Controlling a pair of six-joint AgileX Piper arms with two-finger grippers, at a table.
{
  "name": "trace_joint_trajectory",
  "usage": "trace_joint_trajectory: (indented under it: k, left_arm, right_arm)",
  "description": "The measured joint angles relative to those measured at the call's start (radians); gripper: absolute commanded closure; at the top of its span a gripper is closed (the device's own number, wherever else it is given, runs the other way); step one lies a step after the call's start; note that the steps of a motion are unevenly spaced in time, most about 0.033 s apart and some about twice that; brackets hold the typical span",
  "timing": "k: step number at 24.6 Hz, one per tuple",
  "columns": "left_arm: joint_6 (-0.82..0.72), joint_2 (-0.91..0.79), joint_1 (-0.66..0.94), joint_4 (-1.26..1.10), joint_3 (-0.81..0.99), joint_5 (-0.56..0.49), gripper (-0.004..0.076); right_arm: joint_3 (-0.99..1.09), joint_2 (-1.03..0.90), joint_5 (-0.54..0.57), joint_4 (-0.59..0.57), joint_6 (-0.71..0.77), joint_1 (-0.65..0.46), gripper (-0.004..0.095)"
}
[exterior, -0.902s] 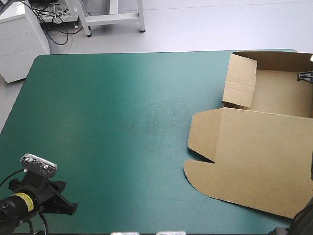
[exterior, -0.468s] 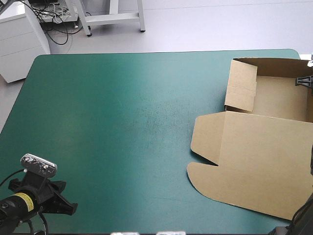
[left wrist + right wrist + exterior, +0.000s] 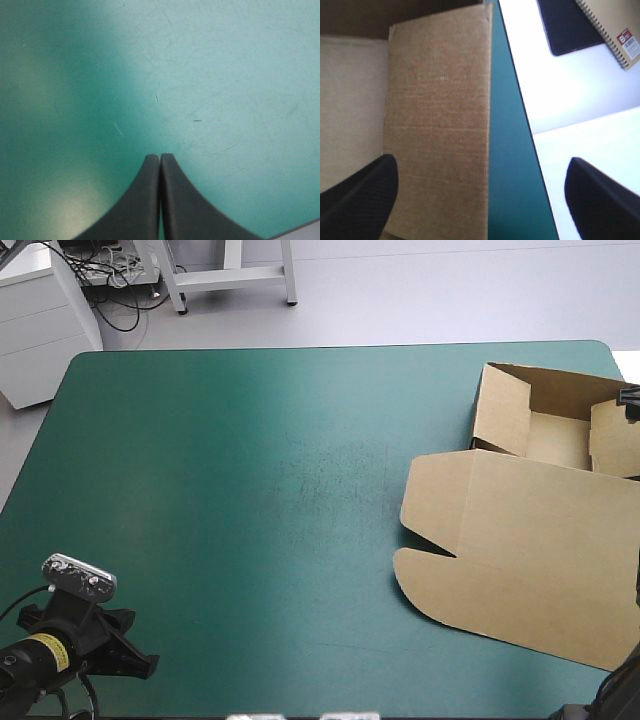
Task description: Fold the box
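Two fingers of the left gripper (image 3: pixel 160 158) meet in one pointed arch over bare teal-green worktop (image 3: pixel 250 490). We see that gripper at the near left corner, well apart from the box (image 3: pixel 530 550). The box lies by the worktop's right edge, and we read its long axis as running from the far edge toward the near one, a little skewed. Its tray end, walls raised, points to the far right corner. The lid lies flat toward the near edge, its two rounded tabs facing the worktop's middle. The right gripper (image 3: pixel 481 162) has its fingers wide apart, gripping nothing. A raised side wall (image 3: pixel 440 125) of the box stands between them, with one finger on the tray's inner side and the other past the worktop's edge. Beyond that edge we make out a spiral notebook (image 3: pixel 615 25).
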Motion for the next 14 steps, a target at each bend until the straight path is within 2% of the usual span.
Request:
trace_joint_trajectory:
  k: [7,8,11,13,14]
  left_arm:
    - [0.000,0.000,0.000,0.009,0.000,-0.009,0.0756]
    - [0.000,0.000,0.000,0.009,0.000,-0.010,0.0756]
    - [0.000,0.000,0.000,0.010,0.000,-0.016,0.0756]
    - [0.000,-0.001,0.000,0.010,0.000,-0.020,0.0756]
    - [0.000,-0.001,0.000,0.011,0.000,-0.020,0.0756]
  right_arm:
    - [-0.039,-0.127,0.057,0.044,0.003,0.000,0.0521]
    - [-0.040,-0.142,0.064,0.064,0.003,0.000,0.0646]
    - [-0.040,-0.197,0.066,0.231,-0.010,0.000,0.0905]
    - [-0.040,-0.232,0.066,0.337,-0.028,0.004,0.0926]
    - [-0.040,-0.244,0.066,0.351,-0.032,0.011,0.0926]
